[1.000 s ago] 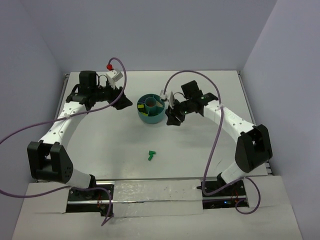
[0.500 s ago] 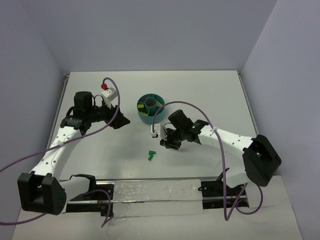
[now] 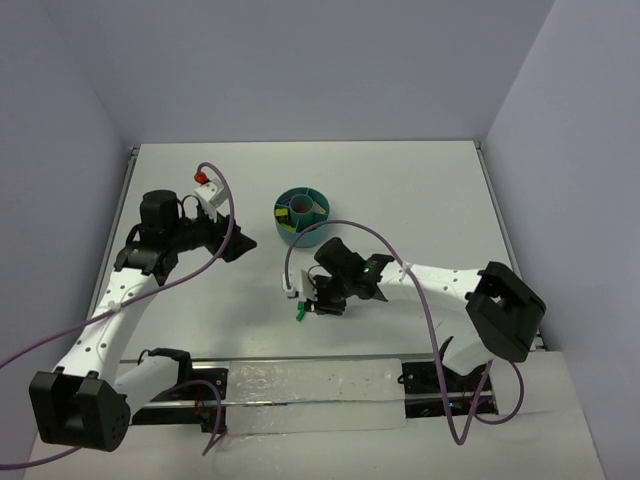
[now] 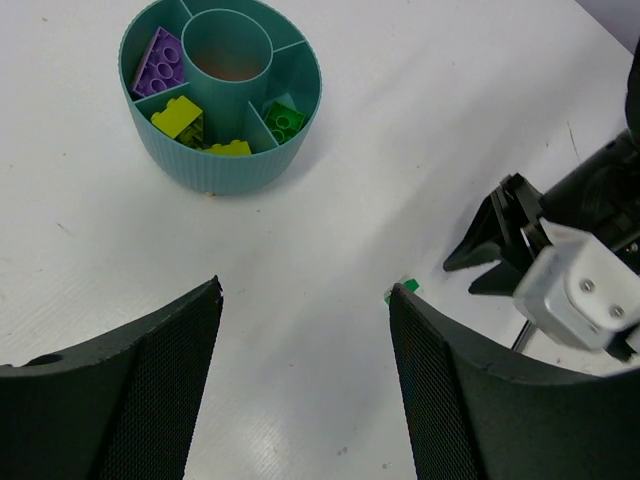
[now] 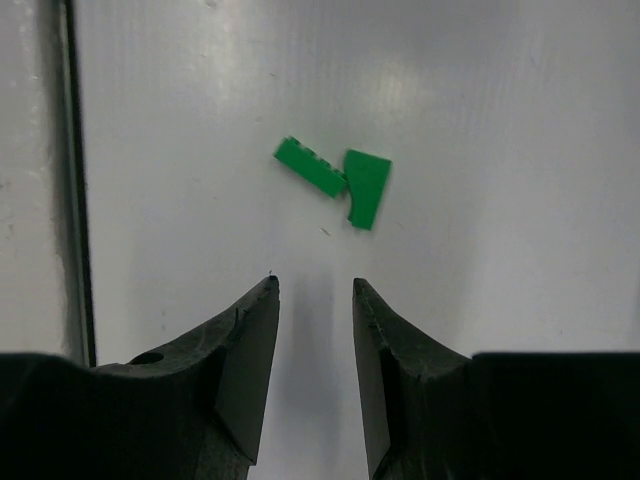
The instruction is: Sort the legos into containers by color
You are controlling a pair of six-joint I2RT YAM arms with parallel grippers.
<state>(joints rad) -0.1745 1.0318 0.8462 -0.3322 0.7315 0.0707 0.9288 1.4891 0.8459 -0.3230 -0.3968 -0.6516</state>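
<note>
Two dark green legos lie on the white table, near the front edge. They also show in the right wrist view (image 5: 335,178) and the left wrist view (image 4: 403,289). My right gripper (image 3: 320,301) (image 5: 313,282) is open and empty, low over the table, its tips just short of the legos. The round teal bowl (image 3: 285,226) (image 4: 220,170) holds a purple lego (image 4: 158,70), lime-green legos (image 4: 178,117) and a dark green lego (image 4: 283,118) in separate compartments. My left gripper (image 3: 240,243) (image 4: 305,285) is open and empty, left of the bowl.
The table's front edge with a dark rail (image 5: 70,150) runs close beside the loose legos. Purple cables (image 3: 300,240) loop off both arms over the table. Walls close in the table at the back and both sides.
My right arm has swung from beside the bowl down toward the front, to the loose green legos. My left arm has drawn back a little, away from the bowl.
</note>
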